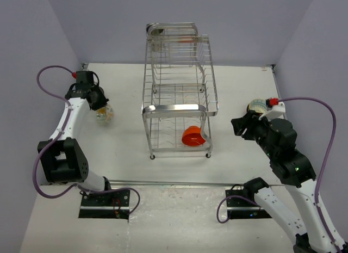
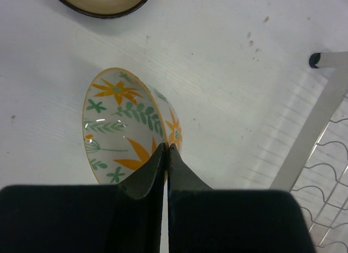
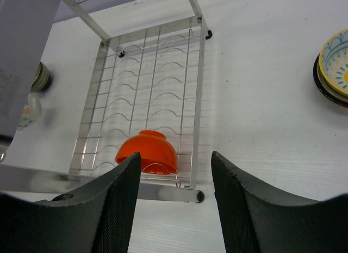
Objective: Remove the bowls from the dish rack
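The chrome wire dish rack [image 1: 179, 95] stands mid-table. On its lower tier an orange-red bowl [image 1: 193, 136] leans upside down near the front right corner, also visible as the orange-red bowl [image 3: 147, 151]. My right gripper [image 3: 175, 155] is open, empty, to the right of the rack and facing that bowl; it shows as the right gripper [image 1: 239, 127]. Left of the rack, my left gripper [image 2: 166, 147] is shut on the rim of the pale bowl with a yellow-orange flower pattern [image 2: 122, 128], which is tilted on its side above the table. From above, the left gripper [image 1: 100, 103] and the pale bowl [image 1: 106, 116] sit close together.
A dark-rimmed bowl [image 2: 103, 0] sits on the table just beyond the held one. A stack of bowls [image 1: 257, 106] stands right of the rack, behind my right arm, seen as the stack [image 3: 334, 65]. A rack foot [image 2: 314, 60] and its bar are near my left gripper.
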Available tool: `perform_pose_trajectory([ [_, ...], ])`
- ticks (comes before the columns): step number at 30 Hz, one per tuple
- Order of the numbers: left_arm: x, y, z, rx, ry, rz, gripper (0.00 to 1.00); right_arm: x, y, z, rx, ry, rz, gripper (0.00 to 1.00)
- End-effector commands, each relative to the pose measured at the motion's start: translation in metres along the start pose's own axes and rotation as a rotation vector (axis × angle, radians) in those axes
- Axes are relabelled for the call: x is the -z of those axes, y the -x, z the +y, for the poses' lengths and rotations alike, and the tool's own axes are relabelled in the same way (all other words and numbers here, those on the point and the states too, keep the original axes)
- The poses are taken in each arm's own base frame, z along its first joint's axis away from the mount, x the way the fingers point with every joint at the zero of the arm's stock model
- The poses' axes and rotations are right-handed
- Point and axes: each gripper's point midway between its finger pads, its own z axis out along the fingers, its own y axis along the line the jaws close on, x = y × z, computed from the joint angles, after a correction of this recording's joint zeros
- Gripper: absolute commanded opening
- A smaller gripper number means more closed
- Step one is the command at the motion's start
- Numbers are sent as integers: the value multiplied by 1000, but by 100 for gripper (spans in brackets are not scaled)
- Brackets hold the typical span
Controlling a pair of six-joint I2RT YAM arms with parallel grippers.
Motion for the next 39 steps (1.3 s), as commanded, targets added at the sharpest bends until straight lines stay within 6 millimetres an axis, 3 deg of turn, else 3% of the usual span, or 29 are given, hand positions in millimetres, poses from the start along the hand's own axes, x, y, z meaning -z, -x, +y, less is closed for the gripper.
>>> perform_pose_trajectory([
  [1, 13, 14, 3, -52, 30, -93, 0, 2, 12, 3, 2, 11, -40, 56],
  [13, 17, 7, 33, -158, 303, -96, 0, 1, 6, 1, 3, 11, -33, 56],
  [16, 15, 5, 33, -168, 297, -96, 0, 1, 5, 1, 4, 11, -33, 56],
  [23, 7, -8, 11, -184, 197, -76, 0, 0, 3, 1, 8, 12, -24, 56],
  [26, 1, -11, -16, -185, 25, -77, 0, 0, 3, 2, 9, 18, -20, 56],
  [30, -22, -43, -51, -142, -181, 78, 0, 6, 10, 5, 10, 27, -30, 56],
  [33, -33, -62, -55, -107, -218, 144, 0, 7, 8, 9, 9, 44, -10, 56],
  [39, -49, -66, -44, -116, -134, 193, 0, 6, 0, 8, 3, 47, 15, 56],
])
